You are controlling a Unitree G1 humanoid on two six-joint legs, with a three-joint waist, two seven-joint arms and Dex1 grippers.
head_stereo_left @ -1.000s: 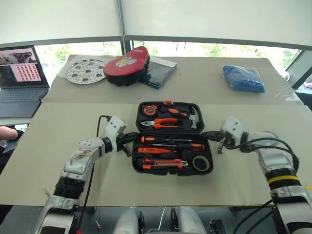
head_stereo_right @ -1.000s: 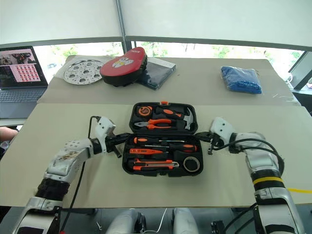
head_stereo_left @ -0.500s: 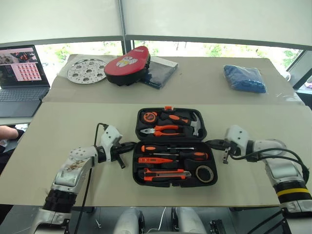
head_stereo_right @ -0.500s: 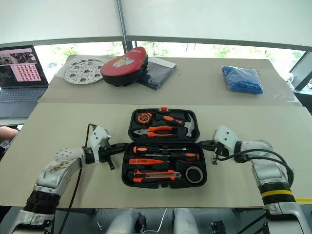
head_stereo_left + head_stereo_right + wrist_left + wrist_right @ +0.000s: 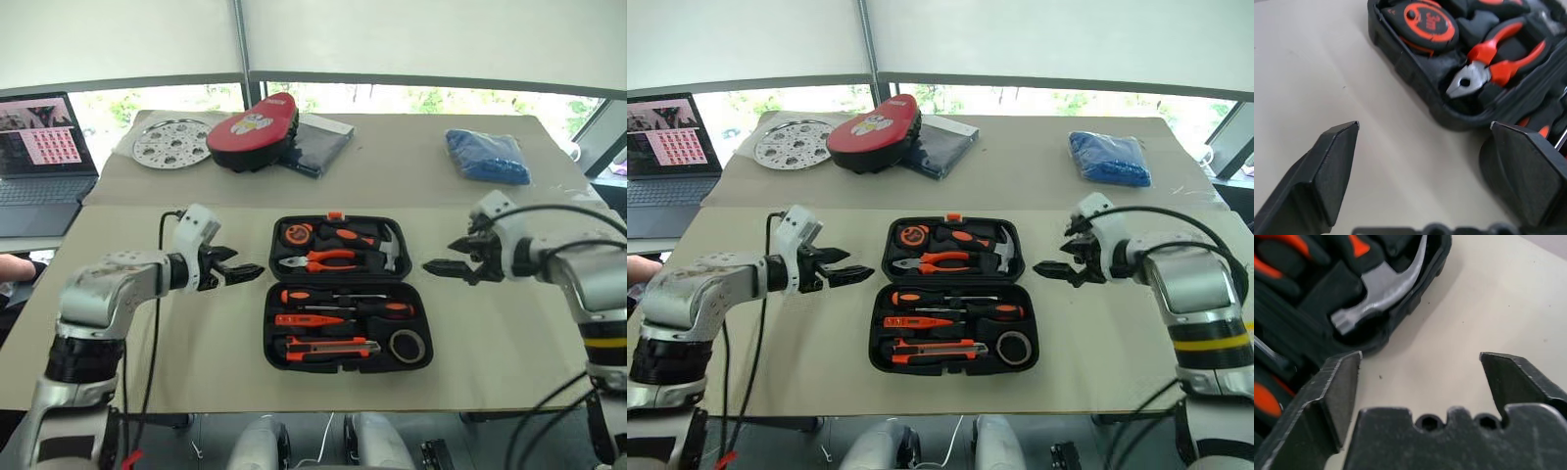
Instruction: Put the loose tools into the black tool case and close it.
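The black tool case (image 5: 269, 333) lies open flat in the middle of the near table. In its near half rest the loose tools: thin-shaft screwdrivers (image 5: 343, 297), a small orange one (image 5: 312, 320), a utility knife (image 5: 328, 345) and a grey tape ring (image 5: 409, 345). Pliers (image 5: 1488, 63), a tape measure (image 5: 1425, 19) and a hammer (image 5: 1381, 289) fill the far half. My left gripper (image 5: 240, 269) hovers open just left of the case, holding nothing. On the case's right side my right gripper (image 5: 441, 266) is open too, its fingers (image 5: 1334, 396) spread over bare table.
On the far table sit a red-and-black pad (image 5: 253, 129), a perforated metal disc (image 5: 171, 142), a dark folded item (image 5: 321, 142) and a blue cloth bundle (image 5: 487, 155). A laptop (image 5: 39, 147) stands at far left. A person's hand (image 5: 10, 264) shows at the left edge.
Both grippers were shut at the sides of the case; now they have risen off the table and opened. The case and its tools lie a little nearer me than before.
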